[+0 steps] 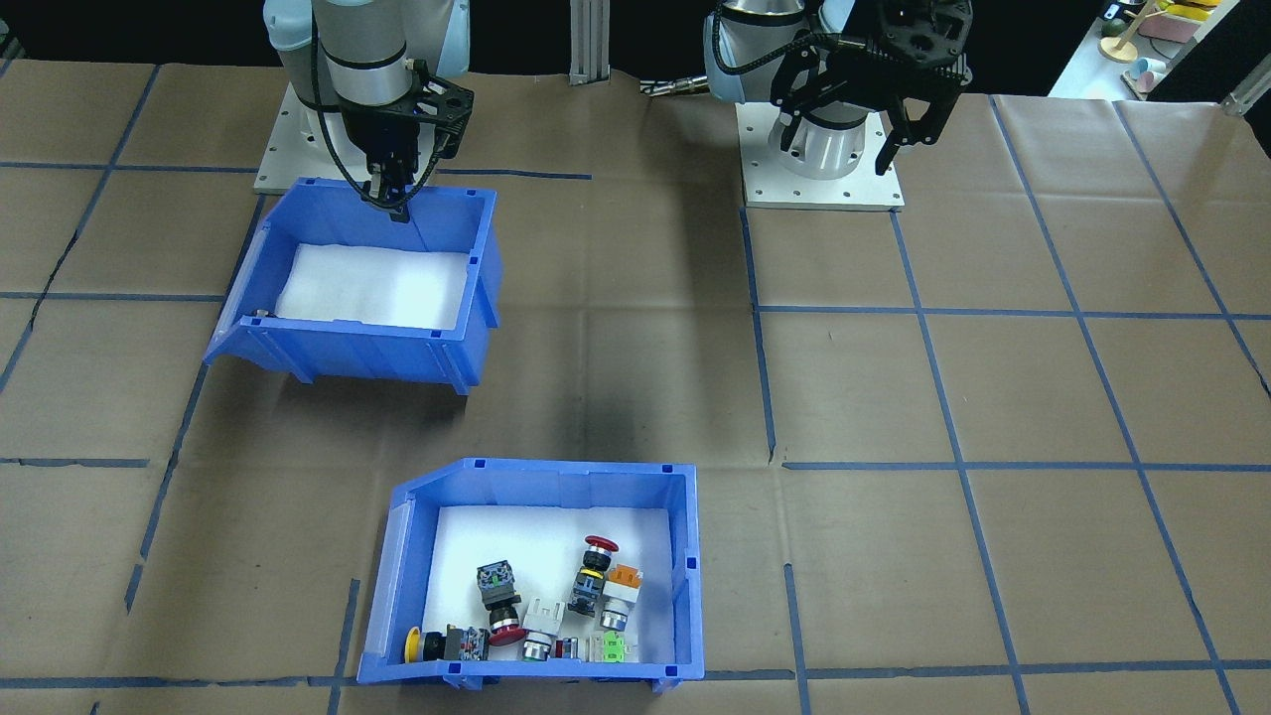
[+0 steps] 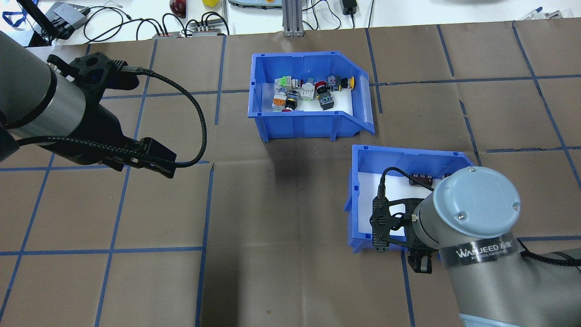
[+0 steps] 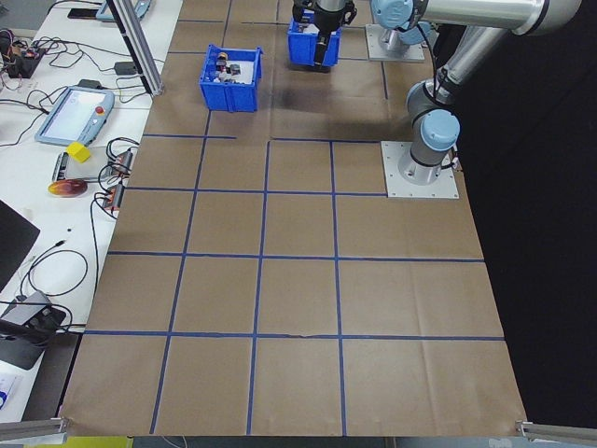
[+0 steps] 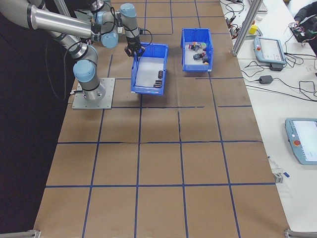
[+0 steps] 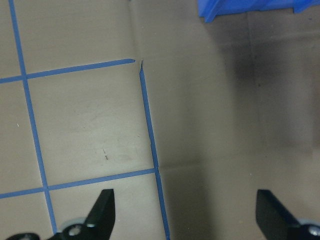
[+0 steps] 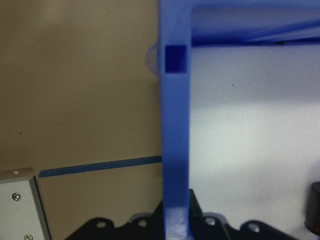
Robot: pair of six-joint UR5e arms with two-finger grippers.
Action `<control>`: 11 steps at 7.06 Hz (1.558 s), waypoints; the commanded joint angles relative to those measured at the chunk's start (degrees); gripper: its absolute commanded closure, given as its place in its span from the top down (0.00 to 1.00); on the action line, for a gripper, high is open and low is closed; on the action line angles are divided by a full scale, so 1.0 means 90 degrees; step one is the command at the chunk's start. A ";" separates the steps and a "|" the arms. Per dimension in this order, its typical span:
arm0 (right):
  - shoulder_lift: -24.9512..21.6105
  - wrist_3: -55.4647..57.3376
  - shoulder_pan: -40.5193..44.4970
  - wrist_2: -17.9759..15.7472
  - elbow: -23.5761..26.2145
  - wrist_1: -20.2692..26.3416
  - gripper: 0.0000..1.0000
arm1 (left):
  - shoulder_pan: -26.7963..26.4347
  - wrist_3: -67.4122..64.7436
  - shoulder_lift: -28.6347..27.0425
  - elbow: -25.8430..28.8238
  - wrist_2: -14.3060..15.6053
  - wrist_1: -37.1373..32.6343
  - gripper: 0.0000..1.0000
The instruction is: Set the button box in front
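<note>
The button box [image 1: 541, 487], a blue bin with a white foam floor, holds several red, yellow, green and orange push-buttons [image 1: 556, 606]. It stands on the far side of the table from me, also shown overhead [image 2: 299, 122]. Nearer my base is a second blue bin [image 1: 348, 348] with dark cylinders [image 2: 420, 180]. My right gripper [image 1: 392, 194] is shut on that bin's rear wall [image 6: 175, 125], which runs between its fingers. My left gripper [image 5: 185, 215] hangs open over bare paper, well to the side of both bins [image 1: 844, 129].
Brown paper with a blue tape grid covers the table. Two white arm base plates [image 1: 824, 189] sit at my edge. A corner of the button box [image 5: 245, 10] shows in the left wrist view. Cables and devices [image 2: 190, 27] lie on the bench beyond.
</note>
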 commanded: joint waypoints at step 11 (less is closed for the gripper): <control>0.3420 0.2271 0.3225 -0.0937 -0.1974 -0.1032 0.07 | 0.0017 -0.0046 -0.0036 -0.0212 0.0409 0.1449 1.00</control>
